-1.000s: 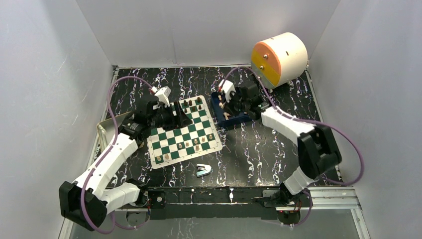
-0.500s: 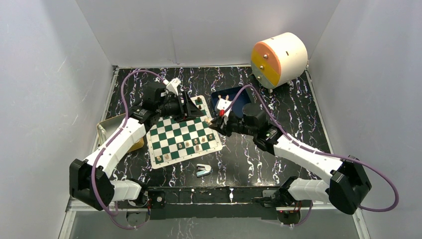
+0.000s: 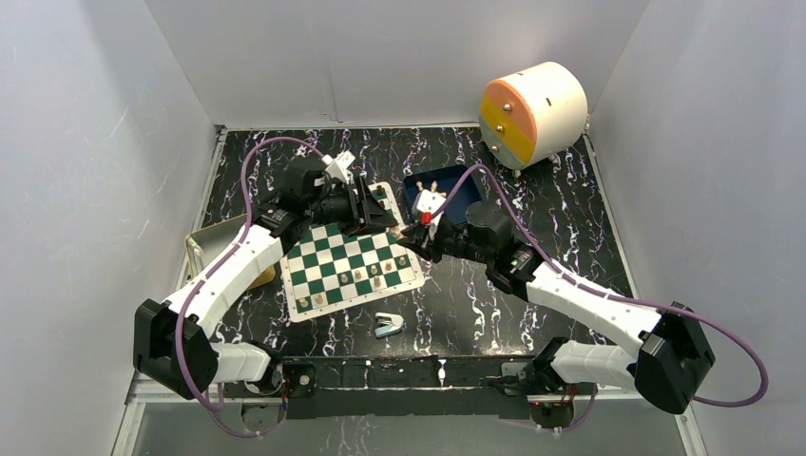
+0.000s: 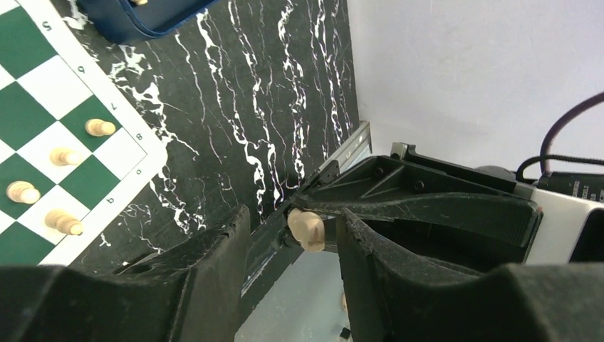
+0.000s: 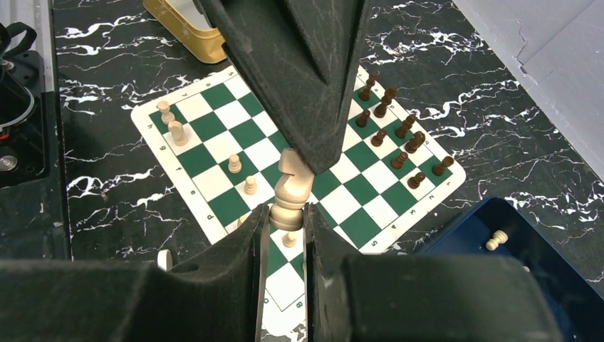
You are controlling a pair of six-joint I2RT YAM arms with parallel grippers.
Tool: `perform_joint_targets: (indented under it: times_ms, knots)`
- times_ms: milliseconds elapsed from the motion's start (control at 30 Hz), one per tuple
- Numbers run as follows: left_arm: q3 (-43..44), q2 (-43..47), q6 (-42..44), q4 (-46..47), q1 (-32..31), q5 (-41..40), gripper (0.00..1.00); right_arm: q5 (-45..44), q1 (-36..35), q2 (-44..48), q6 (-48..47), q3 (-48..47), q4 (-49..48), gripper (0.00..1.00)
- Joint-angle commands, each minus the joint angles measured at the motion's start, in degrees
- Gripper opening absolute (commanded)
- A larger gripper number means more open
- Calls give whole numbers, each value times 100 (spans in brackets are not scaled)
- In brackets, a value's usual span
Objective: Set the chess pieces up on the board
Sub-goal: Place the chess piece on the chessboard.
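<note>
1. Table: carries the board, the dark blue tray and both arms' work area.
2. Board: lies left of the table's centre. Dark pieces stand along its far edge. Light pieces stand in loose rows toward its near edge. The setup is partly done.
3. Dark blue tray: sits just beyond the board's far-right corner. At least one light piece is in it.
4. Right gripper: jaws are nearly closed and clamp the base of a light tan knight, which is held nearly level in the air above the board's right edge.
5. Left gripper: jaws are about half open and straddle the knight's head. A gap shows on each side of the head, so there is no grip.

Step in hand, as judged: a transfer of the knight from the right gripper to the left gripper above the board.

Next move, as judged: close the left jaws squarely on the head before the right jaws release. Then lower the knight onto its back-rank square without striking the neighbouring pieces.
</note>
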State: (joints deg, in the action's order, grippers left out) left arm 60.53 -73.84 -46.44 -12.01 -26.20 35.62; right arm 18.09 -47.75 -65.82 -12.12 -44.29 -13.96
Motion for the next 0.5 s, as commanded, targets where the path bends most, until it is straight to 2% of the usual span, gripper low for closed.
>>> perform_joint_targets:
  times_ms: [0, 200, 367, 467]
  knots:
    - [153, -82, -83, 183, -204, 335, 44, -77, -30, 175, 151, -9, -408, 16]
    - [166, -39, -143, 193, -332, 329, 33, -129, -32, 173, 286, 41, -476, 16]
    - [175, 48, -78, 188, -360, 234, 13, -174, -39, 193, 255, 53, -336, 17]
    - [205, 64, 88, 130, -360, 98, 6, -248, -28, 223, 324, 90, -210, 26]
